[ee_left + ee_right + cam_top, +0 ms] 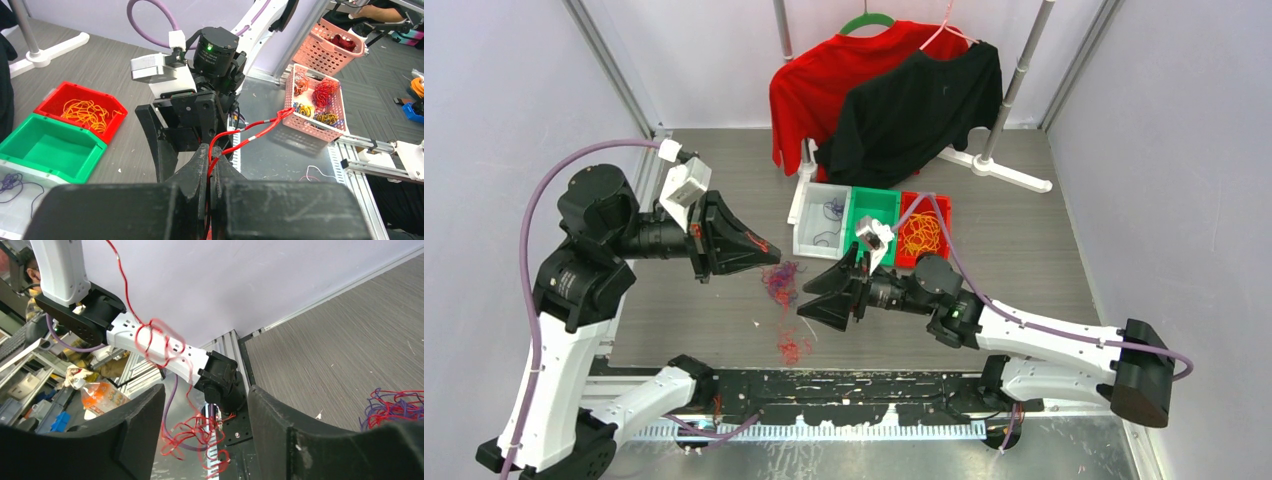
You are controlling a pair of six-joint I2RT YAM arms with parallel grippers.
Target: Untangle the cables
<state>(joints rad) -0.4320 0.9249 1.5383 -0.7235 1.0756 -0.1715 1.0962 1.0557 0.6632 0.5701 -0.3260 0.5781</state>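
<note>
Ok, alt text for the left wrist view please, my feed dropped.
The left gripper is shut on a red cable that loops out to the right. Behind it stands the right arm; at left, a red bin holds orange cables, beside an empty green bin.

You have bright, even light from overhead in all three views, and it throws only soft, pale shadows on the grey tabletop (1024, 255). In the top view the corner posts (609, 70) lean outward with the wide lens. In the left wrist view the left claw (209, 152) fills the bottom as a dark, soft-focus mass. In the right wrist view the red cable (197, 432) near the lens is smeared, and the wall (250, 280) behind is almost washed out.
</note>
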